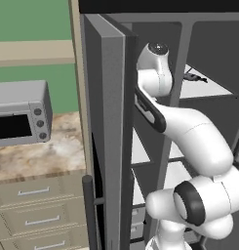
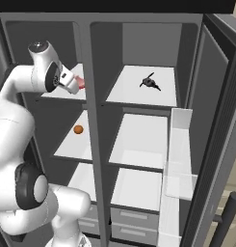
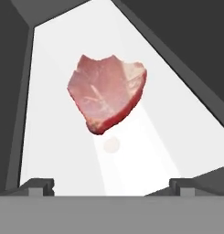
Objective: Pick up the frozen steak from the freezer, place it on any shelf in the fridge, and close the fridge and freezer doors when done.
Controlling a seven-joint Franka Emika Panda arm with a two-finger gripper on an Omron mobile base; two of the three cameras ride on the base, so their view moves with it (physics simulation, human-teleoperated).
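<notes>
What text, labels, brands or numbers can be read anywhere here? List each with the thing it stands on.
None can be read.
The toaster oven has knobs without legible markings.
The frozen steak, the white shelves and the grey door carry no print.

frozen steak (image 2: 81,83): in full view in the hand camera | dark thing (image 2: 150,82) on fridge shelf: too small to identify

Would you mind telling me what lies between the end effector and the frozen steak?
Nothing: in the hand view, the end effector faces the frozen steak with nothing between.
</notes>
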